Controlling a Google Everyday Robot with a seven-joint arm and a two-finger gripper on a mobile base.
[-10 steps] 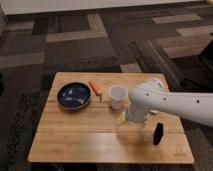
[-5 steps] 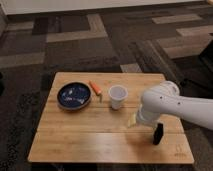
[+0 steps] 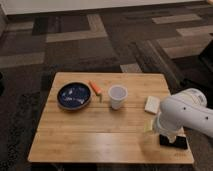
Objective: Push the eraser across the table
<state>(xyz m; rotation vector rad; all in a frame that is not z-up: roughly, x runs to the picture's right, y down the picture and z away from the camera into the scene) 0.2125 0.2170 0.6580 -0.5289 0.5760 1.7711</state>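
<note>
The eraser [image 3: 173,142] shows as a low black block on the desk [image 3: 100,135], close to its near right corner and just short of the front edge. My pincer [image 3: 168,134] is well above it, over the eraser's left end, mostly hidden beneath my bulky white arm [image 3: 187,114]; I cannot tell whether it is released or clenched. Something small and pale yellow [image 3: 147,126] sits just left of my arm. Beyond that lies a flat white block [image 3: 152,104] near the right edge. Further left stands a white cup [image 3: 117,96], then an orange stick [image 3: 95,87], then a dark blue bowl [image 3: 74,96]. I cannot read any writing on these things.
</note>
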